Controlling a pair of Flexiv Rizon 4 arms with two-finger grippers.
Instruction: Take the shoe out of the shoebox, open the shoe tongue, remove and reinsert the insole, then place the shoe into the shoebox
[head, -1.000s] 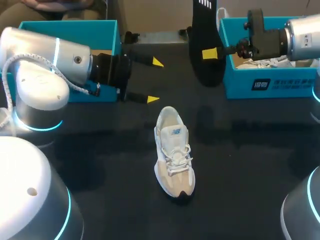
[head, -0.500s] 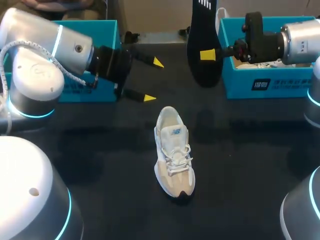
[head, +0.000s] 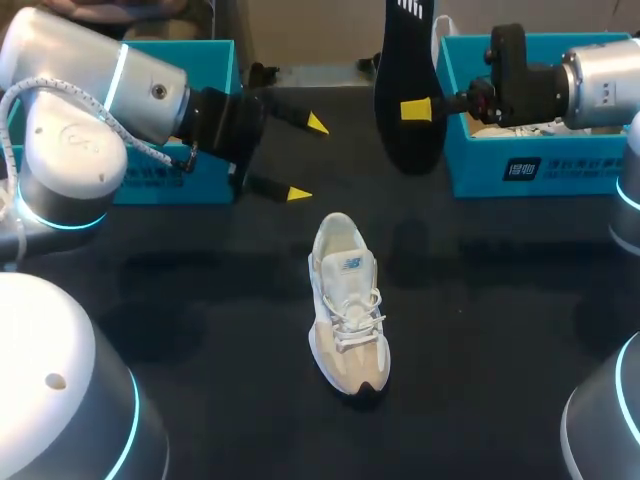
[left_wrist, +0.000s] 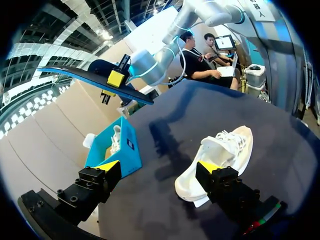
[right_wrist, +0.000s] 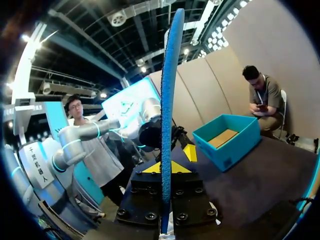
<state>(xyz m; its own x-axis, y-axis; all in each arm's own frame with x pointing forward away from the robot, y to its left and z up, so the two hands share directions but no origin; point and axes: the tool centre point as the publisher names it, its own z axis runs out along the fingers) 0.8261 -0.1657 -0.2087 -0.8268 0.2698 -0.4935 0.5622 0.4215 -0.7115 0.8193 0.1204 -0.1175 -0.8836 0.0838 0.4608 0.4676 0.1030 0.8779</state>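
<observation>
A black table (head: 480, 300) is seen from above, and both arms are held over its far half. The left arm (head: 100, 80) is brought in from the left side and the right arm (head: 600, 85) from the right.

Two teal shoeboxes are set at the far corners. The left shoebox (head: 215, 60) is shown open, with a brown floor visible in the right wrist view. In the right shoebox (head: 540, 165) a white item (head: 520, 125) is partly seen; what it is cannot be told.

The shoe (head: 347, 300), pale with white laces, is stood on its sole near the table's middle. It is outside both boxes and well apart from them, and its toe is pointed toward the near edge. No gripper is touching it.

The insole (head: 405, 90), black on one face and blue along its edge, is held upright above the table between the two boxes, just beside the right shoebox.

The right gripper (right_wrist: 165, 167) is clamped narrowly on the insole's lower part, with one yellow tip pressed against each face.

The left gripper (head: 307, 160) is spread wide with nothing between its fingers. It is held above the table beyond the shoe's heel, near the left shoebox.
</observation>
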